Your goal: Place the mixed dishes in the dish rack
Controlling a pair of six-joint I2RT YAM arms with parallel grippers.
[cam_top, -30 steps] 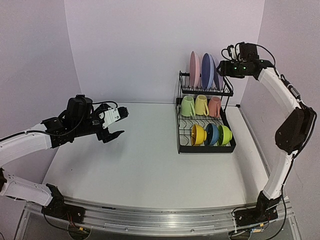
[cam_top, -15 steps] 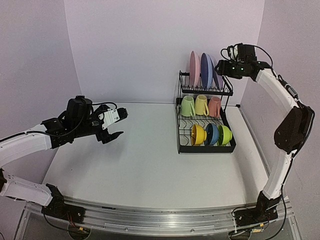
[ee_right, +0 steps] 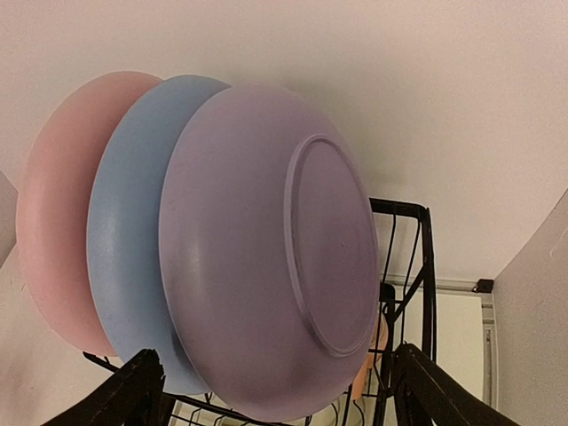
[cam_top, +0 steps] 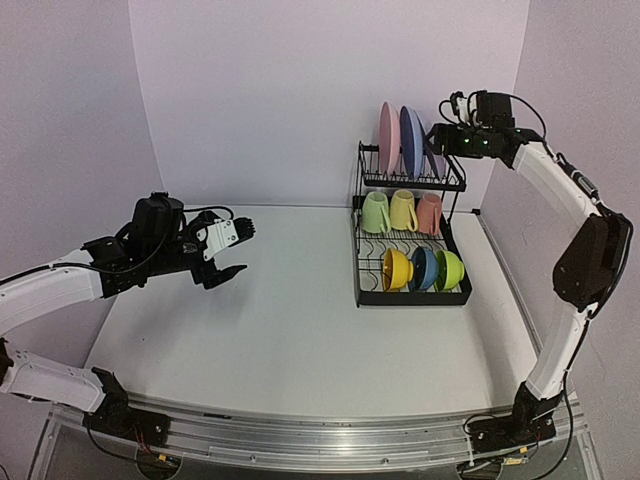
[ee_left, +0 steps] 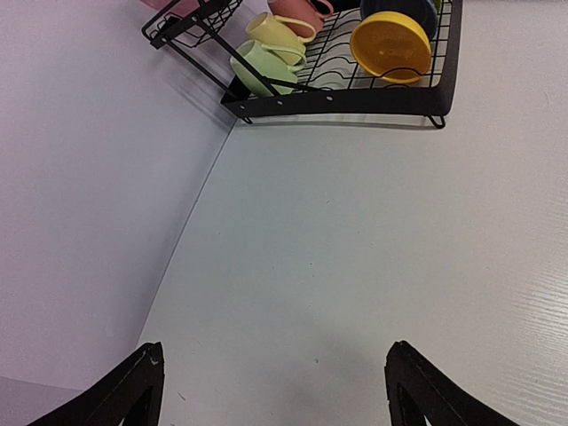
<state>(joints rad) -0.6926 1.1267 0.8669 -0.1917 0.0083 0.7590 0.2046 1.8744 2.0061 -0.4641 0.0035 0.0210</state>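
Logging my left gripper (cam_top: 240, 248) spread wide over table (cam_top: 300, 330); my right gripper (cam_top: 434, 140) spread, close by lilac plate (ee_right: 266, 257), upright on dish rack (cam_top: 412, 298) upper shelf beside blue plate (ee_right: 124, 248), pink plate (ee_right: 62, 222); mugs (cam_top: 402, 210), bowls (cam_top: 424, 268) on lower tray.

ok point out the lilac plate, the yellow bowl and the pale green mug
lilac plate (ee_right: 330, 247), right wrist view, centre of its underside
yellow bowl (ee_left: 390, 44), left wrist view, middle of its round face
pale green mug (cam_top: 374, 213), top external view, its side wall

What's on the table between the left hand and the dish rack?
Nothing: bare table from the left hand to the dish rack, per top and left wrist views.
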